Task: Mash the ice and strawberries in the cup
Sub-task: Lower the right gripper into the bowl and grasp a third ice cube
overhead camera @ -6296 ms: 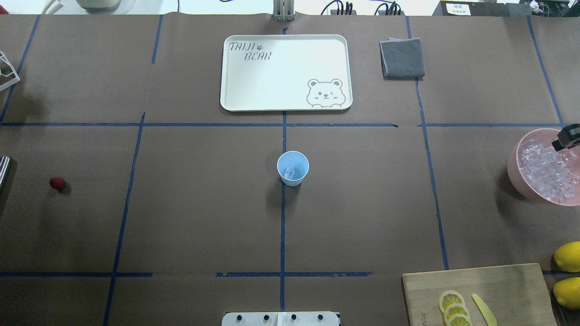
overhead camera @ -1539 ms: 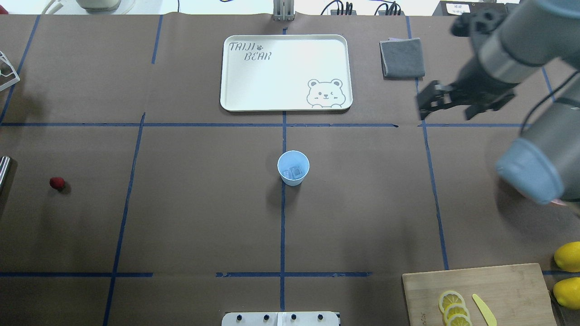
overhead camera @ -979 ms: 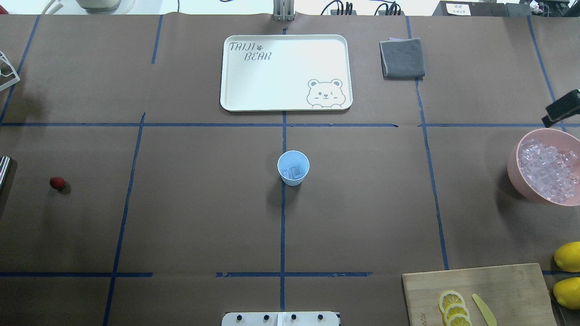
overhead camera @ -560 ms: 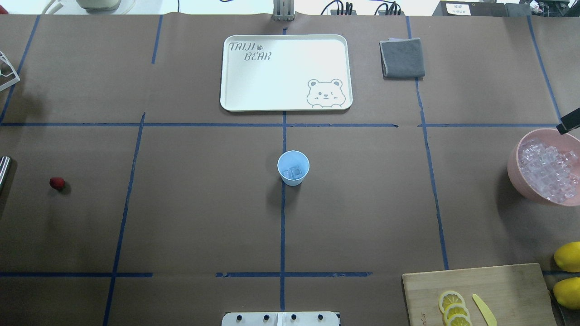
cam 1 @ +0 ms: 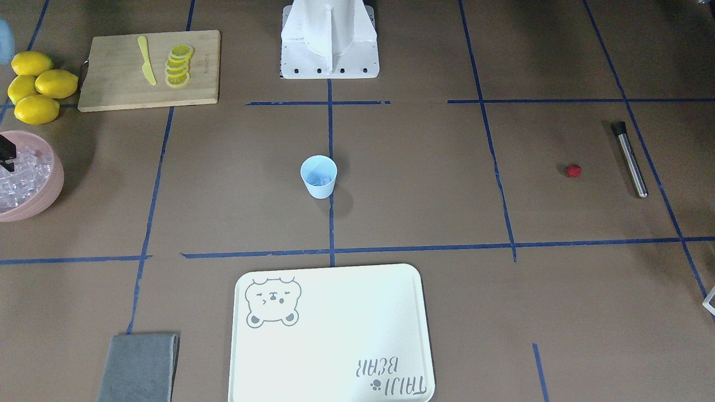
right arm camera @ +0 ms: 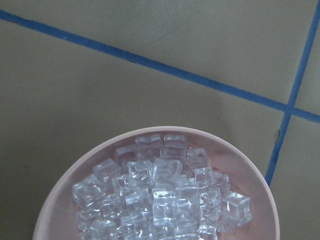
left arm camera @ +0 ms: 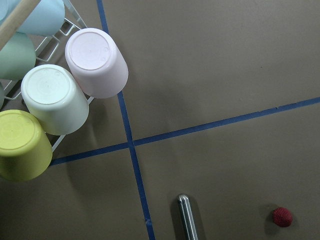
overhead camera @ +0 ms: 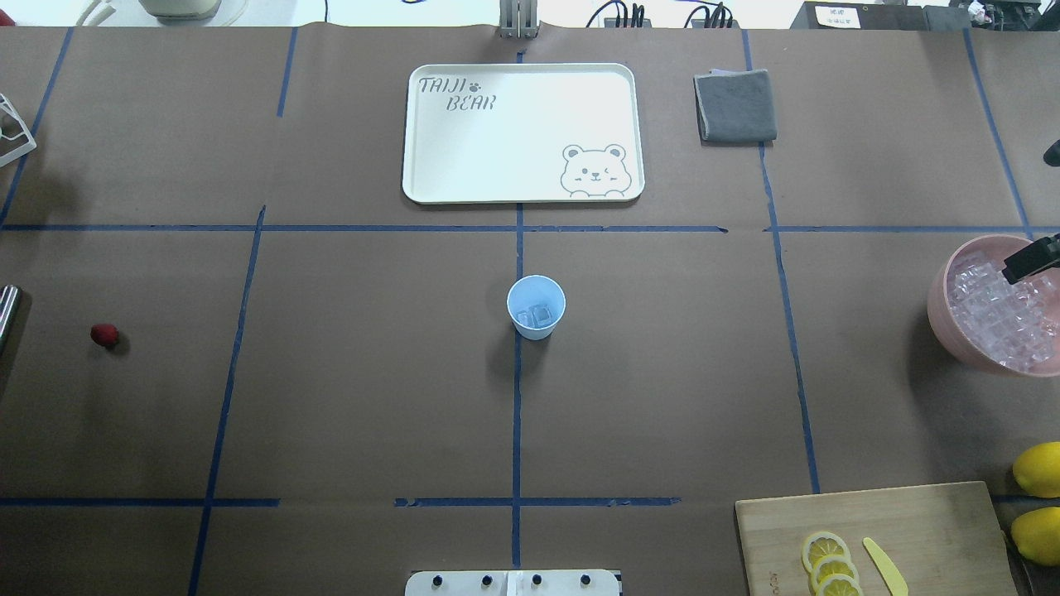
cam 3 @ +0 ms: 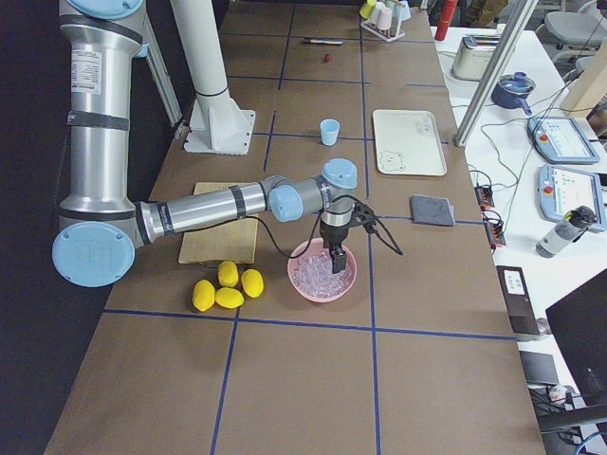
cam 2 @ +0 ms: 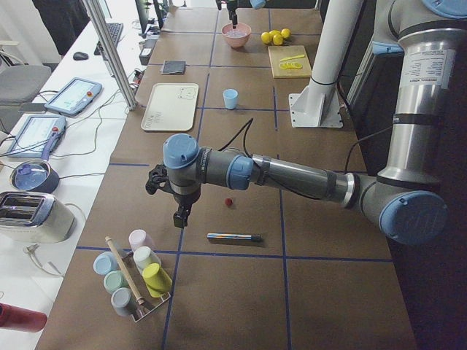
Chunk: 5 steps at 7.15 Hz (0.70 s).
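The light-blue cup [overhead camera: 536,306] stands at the table's middle, with two ice cubes [overhead camera: 534,315] in it; it also shows in the front view [cam 1: 319,176]. The strawberry [overhead camera: 104,334] lies far left on the paper and shows in the left wrist view [left arm camera: 282,217]. More ice [right arm camera: 160,200] fills the pink bowl [overhead camera: 940,314] at the right edge. My right gripper [overhead camera: 1029,259] hangs over that bowl's far rim, mostly cut off; I cannot tell its state. My left gripper [cam 2: 180,215] hovers near the strawberry, seen only from the side.
A metal muddler [cam 1: 630,159] lies beside the strawberry. A cup rack [left arm camera: 55,100] stands at the far left. A white bear tray [overhead camera: 522,132] and a grey cloth [overhead camera: 735,106] lie at the back. A cutting board [overhead camera: 878,538] with lemon slices and lemons [overhead camera: 1038,468] are at front right.
The cup went from one ice cube to two. The right arm swung back from above the table to the pink bowl, and its gripper has come down over the ice.
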Each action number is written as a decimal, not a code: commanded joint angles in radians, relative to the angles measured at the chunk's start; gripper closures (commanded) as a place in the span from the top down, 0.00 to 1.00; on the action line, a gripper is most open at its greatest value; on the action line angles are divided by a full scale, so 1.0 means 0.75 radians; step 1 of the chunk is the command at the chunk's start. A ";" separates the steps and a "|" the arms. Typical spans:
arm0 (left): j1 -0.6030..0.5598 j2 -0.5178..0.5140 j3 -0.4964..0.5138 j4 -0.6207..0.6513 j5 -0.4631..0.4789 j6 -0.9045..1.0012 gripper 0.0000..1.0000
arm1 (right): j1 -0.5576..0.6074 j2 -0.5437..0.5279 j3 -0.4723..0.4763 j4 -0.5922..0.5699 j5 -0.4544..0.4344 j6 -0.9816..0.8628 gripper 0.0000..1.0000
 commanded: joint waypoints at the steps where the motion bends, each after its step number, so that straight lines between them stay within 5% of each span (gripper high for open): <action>1: 0.005 0.000 0.001 0.000 0.001 0.000 1.00 | -0.035 0.002 -0.063 0.022 -0.003 -0.012 0.88; 5: 0.003 0.000 -0.001 0.000 0.001 0.000 1.00 | -0.037 0.016 -0.085 0.049 0.068 -0.061 0.74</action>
